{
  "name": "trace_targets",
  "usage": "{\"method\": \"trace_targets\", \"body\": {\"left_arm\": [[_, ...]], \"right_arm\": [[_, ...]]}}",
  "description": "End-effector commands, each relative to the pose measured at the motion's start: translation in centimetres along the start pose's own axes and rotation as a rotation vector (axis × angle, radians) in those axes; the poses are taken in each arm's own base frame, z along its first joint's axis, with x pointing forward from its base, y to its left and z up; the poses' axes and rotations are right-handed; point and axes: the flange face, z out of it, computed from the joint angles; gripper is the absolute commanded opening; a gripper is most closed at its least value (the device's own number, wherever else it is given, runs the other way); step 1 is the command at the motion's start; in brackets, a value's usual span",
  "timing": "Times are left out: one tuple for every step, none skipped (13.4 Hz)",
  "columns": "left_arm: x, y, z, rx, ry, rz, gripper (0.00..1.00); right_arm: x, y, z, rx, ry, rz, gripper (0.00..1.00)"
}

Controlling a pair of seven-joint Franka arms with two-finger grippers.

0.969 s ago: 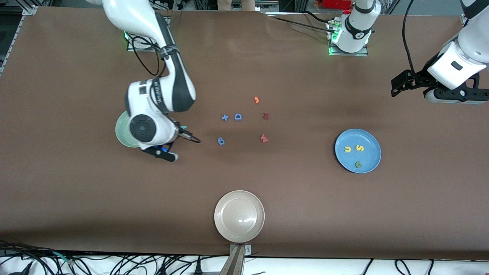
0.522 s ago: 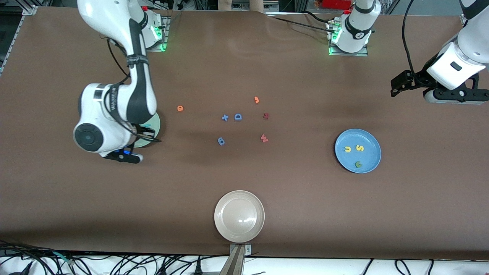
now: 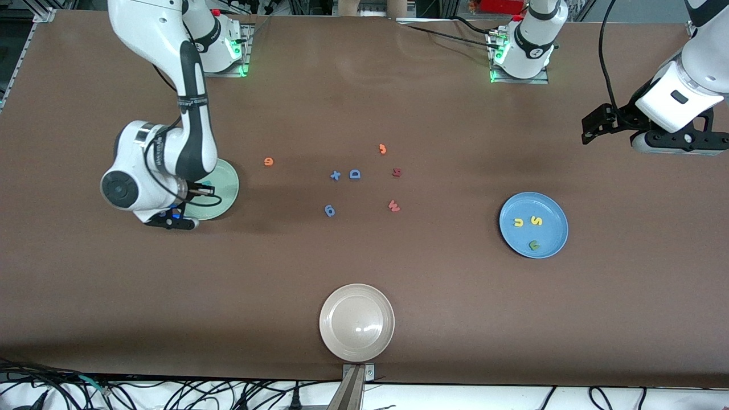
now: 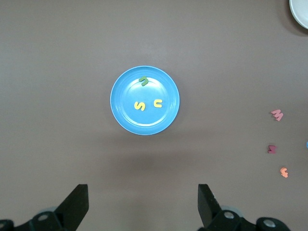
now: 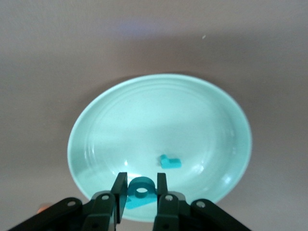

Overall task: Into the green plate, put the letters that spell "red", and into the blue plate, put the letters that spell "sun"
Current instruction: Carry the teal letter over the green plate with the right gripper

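Note:
My right gripper (image 5: pixel 141 191) is shut on the teal-blue "d" (image 5: pixel 141 188) and hangs low over the green plate (image 5: pixel 144 110). The small teal "r" (image 5: pixel 170 162) lies in that plate. In the front view the right gripper (image 3: pixel 200 189) covers part of the green plate (image 3: pixel 223 191). The orange "e" (image 3: pixel 269 162) lies on the table beside the plate, toward the middle. The blue plate (image 3: pixel 549 205) holds the yellow "u" (image 3: pixel 517 222), the yellow "s" (image 3: pixel 536 220) and the green "n" (image 3: pixel 533 245). My left gripper (image 3: pixel 592 126) waits open, high at its own end of the table.
A beige plate (image 3: pixel 356 322) sits at the table's front edge. Mid-table lie a blue "+" (image 3: pixel 335 175), a darker blue "D" (image 3: pixel 355 174), a blue round letter (image 3: pixel 330 210), two red letters (image 3: pixel 396 172) (image 3: pixel 393 205) and an orange one (image 3: pixel 383 149).
My right arm has swung from beside the green plate's middle-of-table edge to over the plate, carrying the teal "d". That uncovered the orange "e". The left arm has not moved.

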Motion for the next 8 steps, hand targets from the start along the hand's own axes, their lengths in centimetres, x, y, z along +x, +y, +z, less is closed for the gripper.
{"method": "trace_targets", "body": {"left_arm": [[0.3,-0.1,-0.5,-0.031,-0.002,-0.010,1.00],[0.3,-0.2,-0.5,-0.031,-0.001,-0.012,1.00],[0.3,0.0,-0.5,-0.031,0.001,-0.007,1.00],[0.3,0.1,-0.5,-0.031,0.001,-0.007,1.00],[0.3,0.3,-0.5,-0.030,-0.001,-0.004,1.00],[0.3,0.4,-0.5,-0.030,0.001,-0.002,1.00],[0.3,0.4,-0.5,-0.030,0.001,-0.002,1.00],[0.3,0.3,-0.5,-0.030,-0.001,-0.004,1.00]], "right_arm": [[-3.0,-1.1,2.5,0.028,0.036,-0.027,0.00],[-3.0,-1.7,2.9,0.045,0.040,-0.020,0.00],[-3.0,-1.9,3.3,0.054,0.041,-0.016,0.00],[-2.9,-2.1,3.7,0.047,0.047,-0.025,0.00],[-2.7,-2.0,4.1,0.036,0.056,-0.029,0.00],[-2.5,-1.9,4.4,0.026,0.059,-0.039,0.00],[-2.4,-1.9,4.4,0.023,0.059,-0.039,0.00],[-2.4,-2.0,4.3,0.024,0.060,-0.042,0.24]]}}
